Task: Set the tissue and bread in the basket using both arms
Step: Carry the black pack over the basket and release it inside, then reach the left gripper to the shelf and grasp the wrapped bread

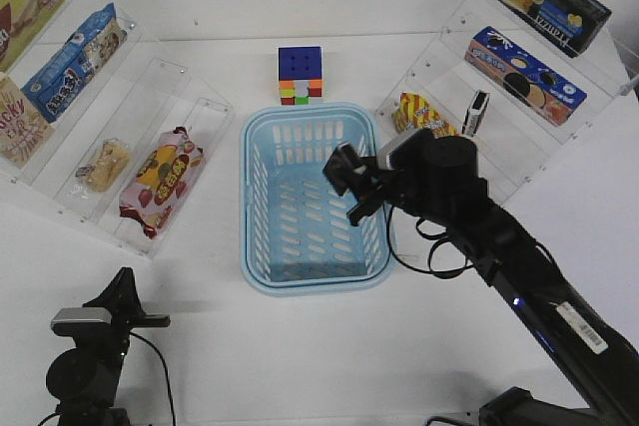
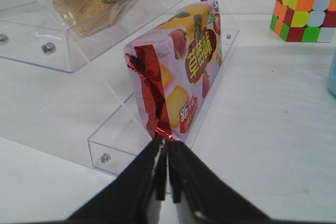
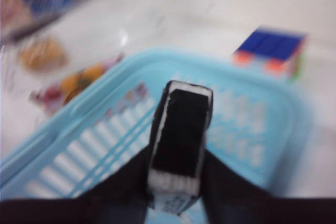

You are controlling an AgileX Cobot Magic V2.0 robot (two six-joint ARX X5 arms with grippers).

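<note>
You see a light blue slotted plastic basket [image 1: 262, 197], smooth with a dull sheen. Clear glossy acrylic shelves [image 2: 121, 135] carry small metal screws [image 2: 48, 48]. The red-pink foil snack bag [image 2: 181, 66] is shiny and crinkled at its seam. The flat black tissue pack [image 3: 179, 129] looks matt. The multicoloured plastic cube [image 2: 304, 13] is smooth.

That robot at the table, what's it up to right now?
The right gripper holds a tissue pack over the light blue basket, which looks empty, so nothing is in yet. The left gripper is shut and holds nothing, parked near the table's front edge, pointing at the red-pink snack bag. The bread sits in its clear shelf tray on the left, untouched. A second tissue pack stands on the right shelf.
</note>
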